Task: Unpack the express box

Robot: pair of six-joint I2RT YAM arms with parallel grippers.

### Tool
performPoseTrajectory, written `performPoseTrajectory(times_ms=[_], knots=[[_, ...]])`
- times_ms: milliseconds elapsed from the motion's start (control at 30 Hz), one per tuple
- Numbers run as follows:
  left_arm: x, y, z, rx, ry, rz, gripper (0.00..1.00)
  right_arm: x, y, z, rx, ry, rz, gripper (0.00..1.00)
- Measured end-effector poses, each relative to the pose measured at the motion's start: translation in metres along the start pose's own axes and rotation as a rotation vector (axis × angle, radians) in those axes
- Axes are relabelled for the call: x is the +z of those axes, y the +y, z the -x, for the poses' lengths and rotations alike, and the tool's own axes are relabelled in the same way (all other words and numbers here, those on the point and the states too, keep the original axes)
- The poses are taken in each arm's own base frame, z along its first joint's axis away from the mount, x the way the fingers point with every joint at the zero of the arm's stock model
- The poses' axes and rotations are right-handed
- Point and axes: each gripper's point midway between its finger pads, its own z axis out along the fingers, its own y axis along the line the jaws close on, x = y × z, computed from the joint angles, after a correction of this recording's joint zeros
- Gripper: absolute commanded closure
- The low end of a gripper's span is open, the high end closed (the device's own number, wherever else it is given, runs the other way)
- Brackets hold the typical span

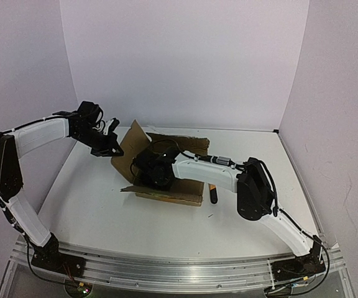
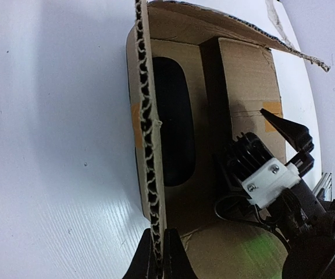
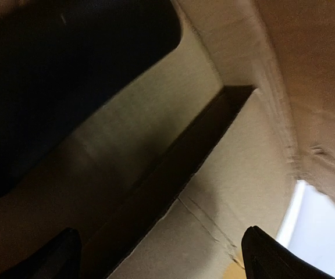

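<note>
At the left, the left gripper [image 2: 159, 263] is pinched tight on the corrugated edge of a flap [image 2: 148, 116], holding it upright so the express box [image 1: 185, 194] stands open at the middle of the table [image 1: 92, 205]. The opening looks done. A black oval object [image 2: 173, 122] lies inside, not yet lifted out. The right gripper [image 3: 161, 256] hovers within the box, jaws spread wide and empty. A utility knife [image 1: 213, 195] lies just beside the box's right end.

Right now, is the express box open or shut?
Open. The left gripper holds one flap of the express box raised, and the left wrist view shows a black oval object inside.
</note>
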Motion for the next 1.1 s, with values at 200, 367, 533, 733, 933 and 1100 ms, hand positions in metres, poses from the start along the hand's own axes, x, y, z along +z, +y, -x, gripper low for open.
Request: performPoseTrajectory(times_ms=[200,367,533,733,933,1100], knots=[[-0.002,0.004,-0.005,-0.026,0.0,0.015,1.0,-0.011,-0.014,0.005,-0.08,-0.024,-0.116,0.06],[-0.002,0.004,-0.006,-0.037,0.001,0.017,1.0,-0.018,-0.027,0.007,-0.085,-0.032,-0.156,0.06],[-0.004,0.004,-0.005,-0.038,-0.005,0.017,1.0,-0.033,-0.045,0.012,-0.064,-0.053,-0.178,0.08],[-0.01,-0.001,-0.004,-0.03,-0.021,0.006,1.0,-0.049,-0.061,0.015,-0.022,-0.072,-0.182,0.15],[-0.013,-0.005,0.001,-0.004,-0.042,-0.003,1.0,-0.048,-0.065,0.007,0.07,-0.064,-0.141,0.28],[-0.016,-0.007,0.003,0.041,-0.055,0.006,1.0,-0.037,-0.066,-0.005,0.179,-0.034,-0.088,0.29]])
